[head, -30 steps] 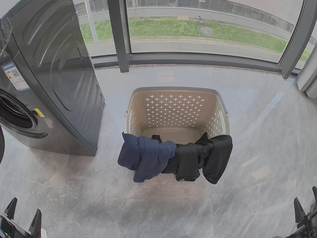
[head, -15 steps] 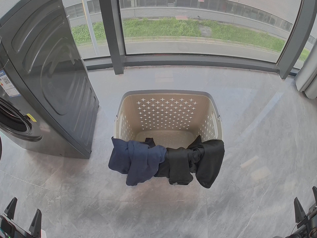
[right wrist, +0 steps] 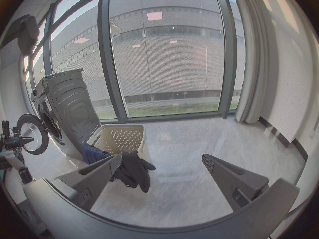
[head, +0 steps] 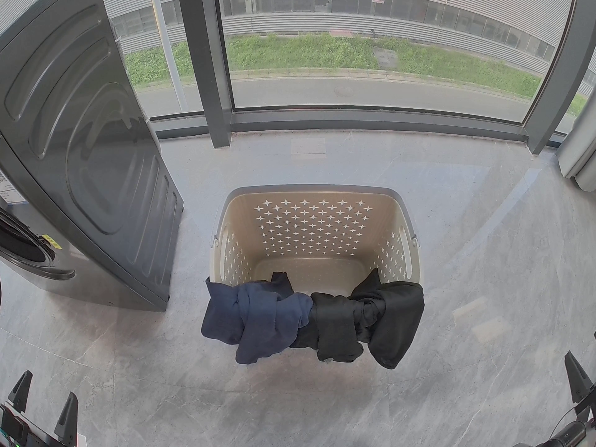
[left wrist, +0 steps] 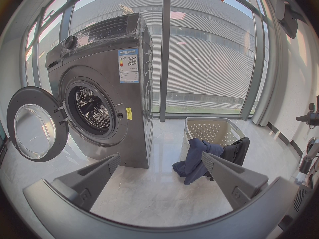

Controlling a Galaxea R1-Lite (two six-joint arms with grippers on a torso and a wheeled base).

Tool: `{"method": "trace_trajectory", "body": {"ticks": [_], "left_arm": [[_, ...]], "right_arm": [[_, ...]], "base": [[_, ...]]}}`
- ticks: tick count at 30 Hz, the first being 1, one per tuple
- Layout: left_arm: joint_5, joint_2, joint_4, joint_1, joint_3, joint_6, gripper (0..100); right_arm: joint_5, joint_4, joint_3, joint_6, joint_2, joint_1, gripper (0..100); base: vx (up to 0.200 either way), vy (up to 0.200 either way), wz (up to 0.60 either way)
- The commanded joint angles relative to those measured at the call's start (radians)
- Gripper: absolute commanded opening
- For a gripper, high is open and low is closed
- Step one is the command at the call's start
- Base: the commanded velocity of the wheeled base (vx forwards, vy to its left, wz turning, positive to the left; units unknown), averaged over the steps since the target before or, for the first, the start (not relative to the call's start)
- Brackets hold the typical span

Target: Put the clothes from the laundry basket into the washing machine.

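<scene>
Over the basket [head: 313, 189] rim, clothes [head: 313, 322] hang well ahead of the fingers [head: 67, 412].

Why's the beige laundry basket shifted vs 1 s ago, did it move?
No. The whole head view shifted, so the camera moved. The beige plastic laundry basket keeps its place beside the grey washing machine and before the dark window post.

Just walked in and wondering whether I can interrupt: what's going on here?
Nothing is being handled yet. The laundry basket stands on the floor beside the washing machine, whose round door is open. A navy garment and a black garment hang over the basket's near rim. The left gripper and the right gripper are both open and empty, low and short of the basket.
</scene>
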Motion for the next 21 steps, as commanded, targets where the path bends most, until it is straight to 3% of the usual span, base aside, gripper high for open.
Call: {"method": "trace_trajectory", "body": {"ticks": [1,3,4,6,7,12,21], "left_arm": [[0.000,-0.010,0.000,0.000,0.016,-0.003,100],[0.000,-0.010,0.000,0.000,0.016,-0.002,100],[0.000,-0.010,0.000,0.000,0.016,0.000,100],[0.000,-0.010,0.000,0.000,0.016,-0.002,100],[0.000,-0.010,0.000,0.000,0.016,0.000,100],[0.000,-0.010,0.000,0.000,0.016,-0.002,100],[0.000,-0.010,0.000,0.000,0.016,0.000,100]], "right_arm": [[0.111,-0.270,0.028,0.040,0.714,0.015,100],[0.110,-0.356,0.036,0.035,0.795,0.039,100],[0.102,-0.463,0.046,0.038,0.900,0.088,100],[0.101,-0.485,0.050,0.038,0.921,0.096,100],[0.098,-0.580,0.056,0.043,1.050,0.127,100],[0.099,-0.584,0.040,0.046,1.107,0.133,100],[0.090,-0.586,-0.050,0.092,1.214,0.225,100]], "base": [[0.000,0.000,0.00],[0.000,0.000,0.00],[0.000,0.000,0.00],[0.000,0.000,0.00],[0.000,0.000,0.00],[0.000,0.000,0.00],[0.000,0.000,0.00]]}}
